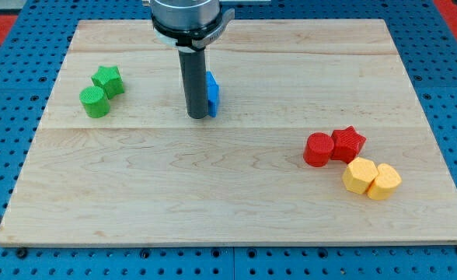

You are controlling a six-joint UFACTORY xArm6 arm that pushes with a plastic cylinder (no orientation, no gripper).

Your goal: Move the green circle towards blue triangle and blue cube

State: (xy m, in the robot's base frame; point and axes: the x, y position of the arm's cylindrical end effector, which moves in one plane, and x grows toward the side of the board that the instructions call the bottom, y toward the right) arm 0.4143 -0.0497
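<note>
1. The counter (pixel 236 225) carries three clusters: green at the view's left, blue near top centre, red and yellow at the right.
2. My tip (pixel 198 117) touches the blue block (pixel 211 93); the rod hides most of the blue, so shapes are unclear. This end effector has no jaws to open or shut.
3. The green circle (pixel 95 103) touches the green star (pixel 108 80), well apart from my tip.
4. Best, I judge: circle round to its left side, then push rightward, sparing the star.

Blue block (pixel 212 92) mostly behind rod (pixel 197 82)
</note>
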